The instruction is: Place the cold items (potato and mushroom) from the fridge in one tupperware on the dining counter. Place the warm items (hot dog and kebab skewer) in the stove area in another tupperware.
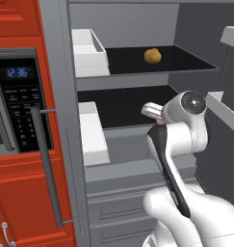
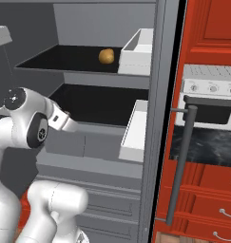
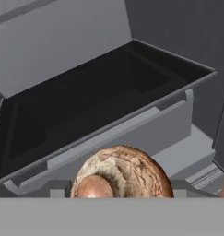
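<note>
- The fridge (image 1: 137,29) stands open, dark shelves (image 1: 186,60) inside.
- White door bins (image 1: 89,53) hang at the opening's edge.
- A microwave (image 1: 17,101) sits in red cabinets (image 1: 17,193), clock glowing.
- An oven (image 2: 209,102) sits beyond the fridge's long grey handle (image 2: 181,166).

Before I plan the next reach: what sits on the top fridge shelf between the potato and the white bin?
Nothing. In the left base view, bare black shelf separates the potato from the white bin; the right base view shows the same.
</note>
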